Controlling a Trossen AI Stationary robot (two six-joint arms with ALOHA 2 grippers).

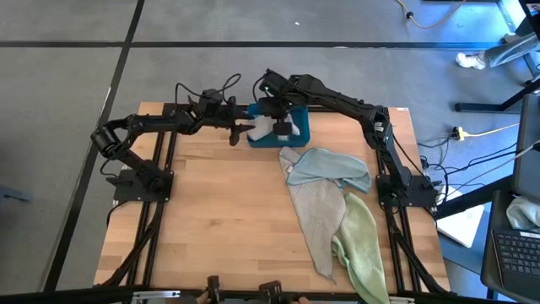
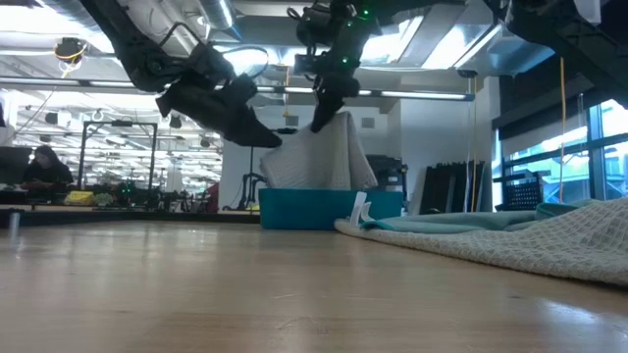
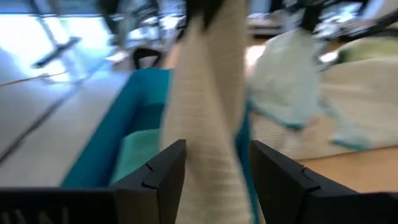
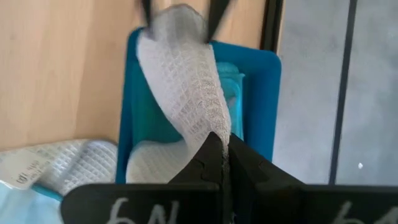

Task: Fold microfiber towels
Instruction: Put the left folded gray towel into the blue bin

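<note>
towel (image 4: 189,93): waffle-weave cloth | bin (image 4: 264,99): smooth plastic | table (image 1: 228,211): wood

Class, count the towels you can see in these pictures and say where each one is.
5: a pale grey towel hangs over the bin, a teal one lies folded inside, and blue, grey and green towels lie on the table. More may be hidden inside.

Robotics lab / open workshop floor. Wooden table (image 1: 219,211) on black frame, w/ two arms bolted on, grey floor around, loose cables (image 1: 472,133). Low view: exposed ceiling w/ strip lights (image 2: 412,95), benches w/ gear, a person (image 2: 41,165) seated at far desk. Keyboard (image 1: 516,253) at side.
</note>
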